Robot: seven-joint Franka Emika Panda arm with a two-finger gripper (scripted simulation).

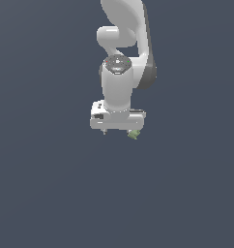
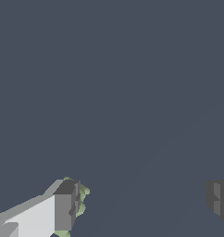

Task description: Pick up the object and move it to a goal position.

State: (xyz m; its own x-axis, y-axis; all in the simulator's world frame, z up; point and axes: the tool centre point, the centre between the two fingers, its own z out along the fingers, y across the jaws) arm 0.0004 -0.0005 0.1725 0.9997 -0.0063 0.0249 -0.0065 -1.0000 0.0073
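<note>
The object (image 1: 134, 135) is a tiny pale green lump. It sits right at the fingertip on the exterior view's right, under the white gripper (image 1: 119, 131). The jaws stand wide apart. In the wrist view the object (image 2: 83, 193) peeks out around one dark fingertip (image 2: 64, 208), touching or very close to it and mostly hidden behind it. The other fingertip (image 2: 219, 199) is far from it. The gap between the fingers of the gripper (image 2: 141, 203) holds nothing.
The white arm (image 1: 120, 72) rises straight above the gripper. A plain dark grey-blue surface (image 1: 51, 184) fills the rest of both views. No goal marker shows.
</note>
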